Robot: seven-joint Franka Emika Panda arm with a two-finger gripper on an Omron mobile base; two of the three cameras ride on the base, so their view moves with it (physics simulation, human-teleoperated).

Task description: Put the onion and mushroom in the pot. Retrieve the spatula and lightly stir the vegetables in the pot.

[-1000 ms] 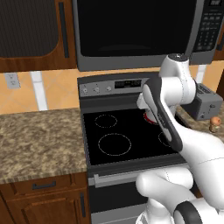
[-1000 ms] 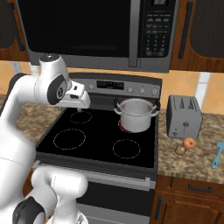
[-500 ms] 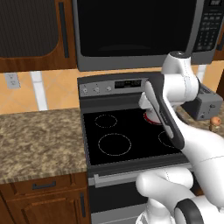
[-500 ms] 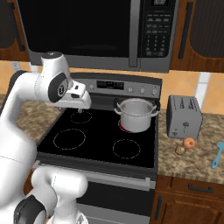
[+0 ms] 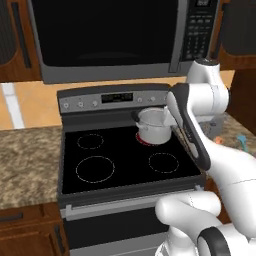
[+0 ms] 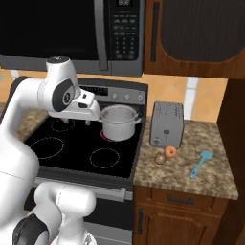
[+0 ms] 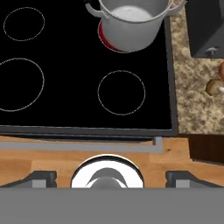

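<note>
The pincer [image 7: 111, 177] hangs wide open and empty over the stove's front edge, its tips cropped; the pot [image 7: 131, 22] and the half-cropped mushroom [image 7: 215, 86] lie well apart from it.

The left base view looks forward and down from behind the arm, stove [image 5: 125, 155] central, microwave [image 5: 115, 40] above. The right base view sits further right, taking in the counter [image 6: 191, 172] with toaster [image 6: 166, 124]. Both share the stove and the pot [image 5: 154, 125]. The hand view looks straight down, close over the cooktop's front edge, pot at its top
</note>
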